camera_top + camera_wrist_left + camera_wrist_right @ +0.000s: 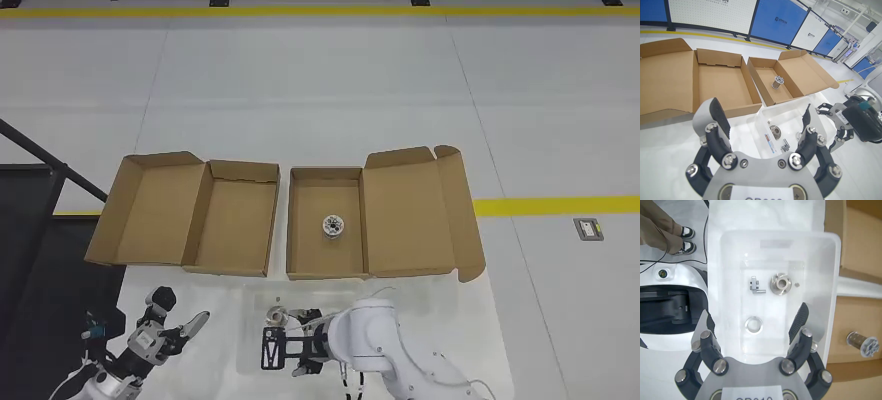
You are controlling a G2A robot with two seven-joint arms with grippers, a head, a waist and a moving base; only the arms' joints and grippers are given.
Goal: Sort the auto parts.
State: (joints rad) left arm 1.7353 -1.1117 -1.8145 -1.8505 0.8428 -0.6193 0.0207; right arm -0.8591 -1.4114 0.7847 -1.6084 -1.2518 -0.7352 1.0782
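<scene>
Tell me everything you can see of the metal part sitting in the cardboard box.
The metal part is a short cylinder. Its darker grey wall is dotted with rows of small holes, and it is topped by a wider, lighter silver head with a notched rim and a dark centre. It appears to stand upright, head up, near the middle of the floor of the cardboard box, apart from all four walls. Only the box floor touches it.

Brown cardboard boxes [235, 225], translucent white bin [829, 275]; silver flange [780, 283], black ribbed finger pads [799, 321]
</scene>
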